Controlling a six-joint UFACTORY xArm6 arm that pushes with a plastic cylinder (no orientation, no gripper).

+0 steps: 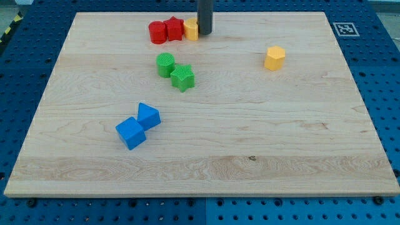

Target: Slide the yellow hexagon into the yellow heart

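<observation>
Where the counter (262, 169) runs toward the view's upper right, the yellow hexagon (274, 57) is found standing alone, with bare wood on every side. It is kept well apart from my tip (204, 33), which is set down far to its left near the view's top edge. No fingers are seen on the arm: it ends in a plain dark rod, so nothing is gripped, and the hexagon is not touched by it.

Just beside the tip, on its left, the yellow heart (191, 29) is seen; whether the two touch cannot be told, and the heart's outline is only partly readable. The heart is pressed against a red block (174, 29) of uneven outline, and a red cylinder (157, 32) is placed against that block's left side, so that a short row of three is formed along the view's top.

Below this row a green cylinder (165, 64) is found, with a green star (183, 77) touching it at its lower right. Further toward the view's lower left, two blue blocks are set touching: a blue wedge-like block (148, 116) and, below and left of it, a blue cube (130, 133).

A black-and-white marker (343, 28) is fixed at the counter's upper right corner.
</observation>
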